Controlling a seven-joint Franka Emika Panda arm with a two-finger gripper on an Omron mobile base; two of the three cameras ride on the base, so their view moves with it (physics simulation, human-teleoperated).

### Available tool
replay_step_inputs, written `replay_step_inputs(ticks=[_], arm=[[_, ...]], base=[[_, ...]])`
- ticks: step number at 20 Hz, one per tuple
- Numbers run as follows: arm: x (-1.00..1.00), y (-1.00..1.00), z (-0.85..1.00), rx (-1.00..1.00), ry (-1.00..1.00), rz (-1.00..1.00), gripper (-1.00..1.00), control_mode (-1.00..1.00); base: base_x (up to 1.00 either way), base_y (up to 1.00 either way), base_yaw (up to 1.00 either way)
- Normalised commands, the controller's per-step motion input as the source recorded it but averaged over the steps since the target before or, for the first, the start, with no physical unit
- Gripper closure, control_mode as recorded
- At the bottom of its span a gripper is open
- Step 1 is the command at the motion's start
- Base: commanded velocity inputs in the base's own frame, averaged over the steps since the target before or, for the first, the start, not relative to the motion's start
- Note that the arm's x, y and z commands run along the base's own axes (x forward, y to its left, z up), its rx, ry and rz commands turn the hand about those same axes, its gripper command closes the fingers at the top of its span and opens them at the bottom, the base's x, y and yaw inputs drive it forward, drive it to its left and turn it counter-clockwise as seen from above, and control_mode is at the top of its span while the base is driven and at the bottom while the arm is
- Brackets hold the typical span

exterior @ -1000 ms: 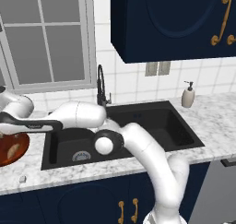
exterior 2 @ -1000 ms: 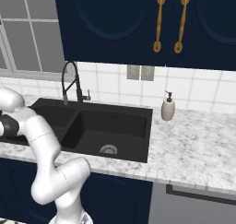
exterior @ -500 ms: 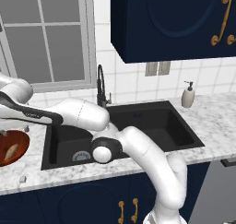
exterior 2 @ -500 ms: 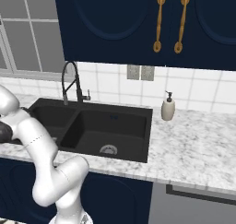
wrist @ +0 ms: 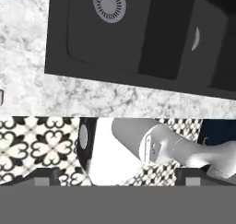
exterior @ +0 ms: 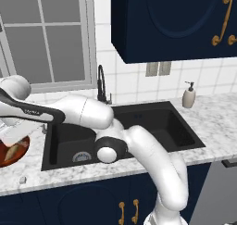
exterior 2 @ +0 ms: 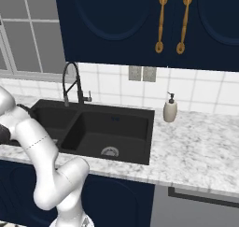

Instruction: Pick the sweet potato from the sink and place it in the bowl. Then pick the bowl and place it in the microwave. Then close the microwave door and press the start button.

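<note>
1. Since a second ago, the arm has been raised and swung right, from over the bowl toward the sink.
2. Gripper fingers are spread wide, empty.
3. Sweet potato is seen in the bowl, beside the sink.

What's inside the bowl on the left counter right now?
In the left base view, the bowl holds a tan piece that looks like the sweet potato. The arm's white hand covers the bowl's upper part, so the rest of its inside is hidden.
</note>
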Motion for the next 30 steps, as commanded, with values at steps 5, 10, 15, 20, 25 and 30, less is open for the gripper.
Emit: replay_step_inputs(ticks=[5,10,15,20,25,30], arm=[[-0.8,-1.0,-0.07,-0.33,0.19,0.18,-1.0,-1.0],[-0.46,-1.0,0.01,-0.06,0.22,0.12,-1.0,-1.0],[0.5,-0.32,-0.1,0.32,0.2,0.01,-1.0,-1.0],[0.95,0.65,-0.34,0.6,0.02,0.0,-1.0,-1.0],[0.66,0.7,-0.69,0.59,-0.1,-0.11,-1.0,-1.0],[0.08,0.57,-0.6,0.29,-0.18,-0.46,-1.0,-1.0]], base=[[0.0,0.0,0.0],[0.0,0.0,0.0],[0.0,0.0,0.0],[0.0,0.0,0.0],[0.0,0.0,0.0],[0.0,0.0,0.0]])
